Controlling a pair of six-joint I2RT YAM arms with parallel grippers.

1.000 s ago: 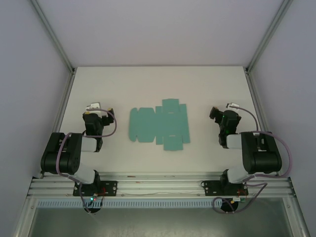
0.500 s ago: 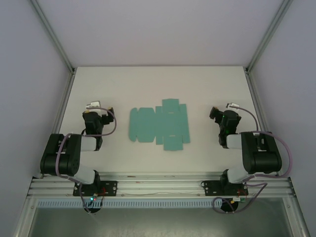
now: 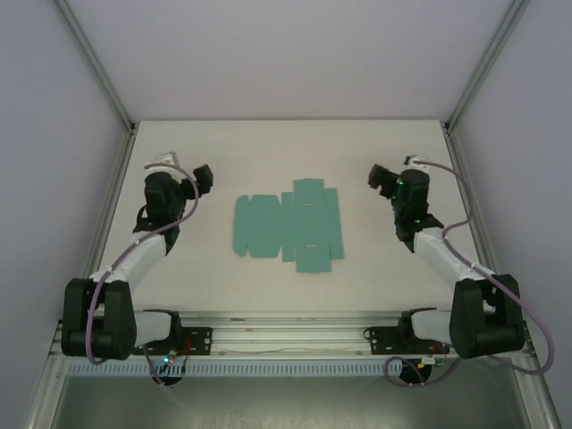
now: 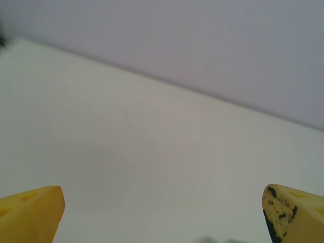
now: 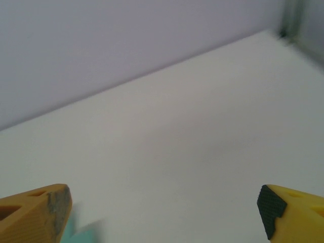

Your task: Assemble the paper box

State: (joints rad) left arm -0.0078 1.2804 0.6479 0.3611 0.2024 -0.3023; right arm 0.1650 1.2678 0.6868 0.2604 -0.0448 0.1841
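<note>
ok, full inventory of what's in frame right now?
Teal-green flat die-cut paper sheet: one, teal-green, lying unfolded at table centre, between the arms.
White table: one, white, under everything.
Enclosure walls: pale grey, behind and beside the table.
Aluminium rail: one, silver, near edge, carrying both bases.
Left arm: one, black and white, left of the sheet.
Right arm: one, black and white, right of the sheet.
Left gripper: one, yellow fingertips, open, empty.
Right gripper: one, yellow fingertips, open, empty.

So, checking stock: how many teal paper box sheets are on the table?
1: the flat paper box sheet, at the middle of the table; any stacked beneath would be hidden.
</note>
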